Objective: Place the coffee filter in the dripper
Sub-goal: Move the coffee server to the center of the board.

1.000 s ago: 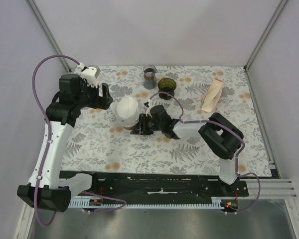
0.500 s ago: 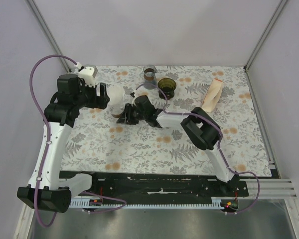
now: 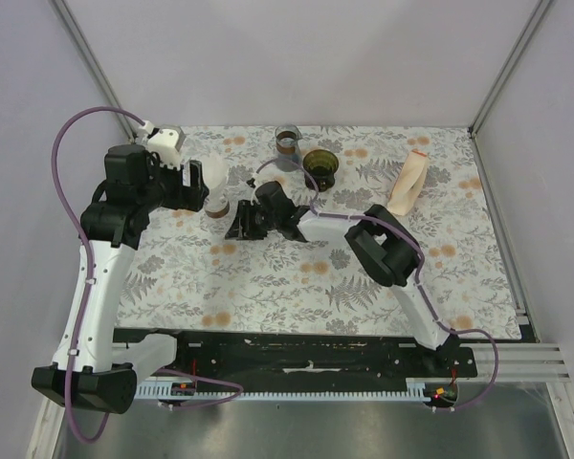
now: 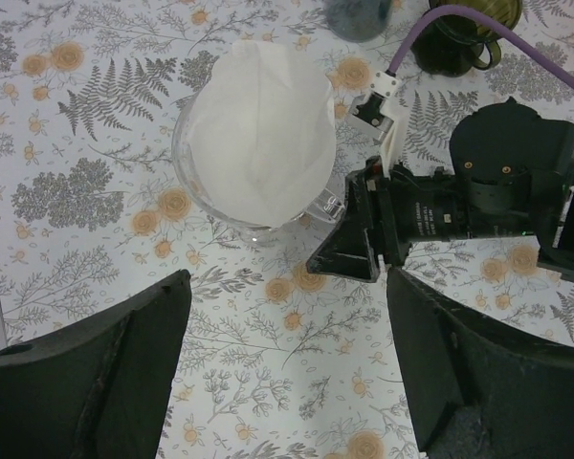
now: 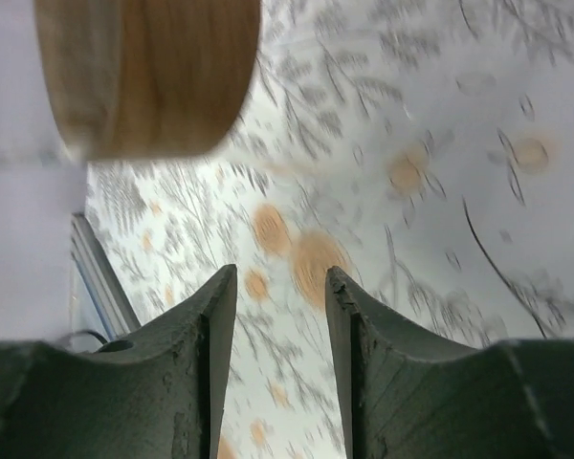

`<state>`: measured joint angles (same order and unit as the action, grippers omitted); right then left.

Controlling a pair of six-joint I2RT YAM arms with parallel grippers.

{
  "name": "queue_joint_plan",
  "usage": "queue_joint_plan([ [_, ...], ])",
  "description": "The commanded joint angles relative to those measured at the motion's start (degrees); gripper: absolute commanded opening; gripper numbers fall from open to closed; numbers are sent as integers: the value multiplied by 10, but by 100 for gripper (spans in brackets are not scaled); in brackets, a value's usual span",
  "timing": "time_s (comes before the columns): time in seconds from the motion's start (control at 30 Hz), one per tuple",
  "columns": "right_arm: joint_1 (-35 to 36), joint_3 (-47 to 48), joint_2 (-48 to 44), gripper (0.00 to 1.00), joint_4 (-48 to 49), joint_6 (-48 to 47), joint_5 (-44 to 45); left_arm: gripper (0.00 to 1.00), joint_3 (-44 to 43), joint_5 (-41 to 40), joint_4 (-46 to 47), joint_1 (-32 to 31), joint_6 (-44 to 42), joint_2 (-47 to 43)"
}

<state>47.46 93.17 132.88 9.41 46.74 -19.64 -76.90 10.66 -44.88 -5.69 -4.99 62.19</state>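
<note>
**A:** Where's the coffee filter (image 4: 258, 134) right now?

**B:** Sitting point-down in the mouth of the clear glass carafe (image 4: 184, 167), just ahead of the left gripper (image 4: 287, 287). That gripper is spread wide and holds nothing. The dripper (image 3: 320, 167) is well beyond it, on the far side of the right gripper (image 5: 279, 287).

**A:** And the right one?

**B:** Its fingers stand a little apart with only the patterned surface (image 4: 77, 239) showing between them, so it is empty too. It is low and just beside the carafe. Its own camera shows a blurred wood-coloured band up and to its left.

**A:** So what worries you?

**B:** Three things. First, both grippers are crowded around one glass vessel. If the left one comes down for the paper while the right one is that near, I think they could knock each other or tip the carafe.

**A:** Second?

**B:** The paper itself looks thin and soft. A hard pinch on its rim would likely crease it or collapse the cone, while a light one could let it slip on the way over.

**A:** Third?

**B:** The drop. The dripper's mouth looks about as wide as the filter, so a tilted release could leave it perched on the rim, not seated.
</note>
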Motion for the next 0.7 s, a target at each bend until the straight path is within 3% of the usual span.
queue_joint_plan([
  [0.0,-10,-62,-121,50,-30,-85,-6,89,-22,23,0,4,-18,-2],
  [0.23,-27,-152,-287,60,-176,-234,56,89,-26,33,-3,5,-23,0],
  [0.4,-66,-163,-386,74,-278,-320,163,89,-34,41,-6,7,-24,7],
  [0.67,-195,-85,-371,78,-347,-361,240,89,-52,46,-11,14,-23,32],
])
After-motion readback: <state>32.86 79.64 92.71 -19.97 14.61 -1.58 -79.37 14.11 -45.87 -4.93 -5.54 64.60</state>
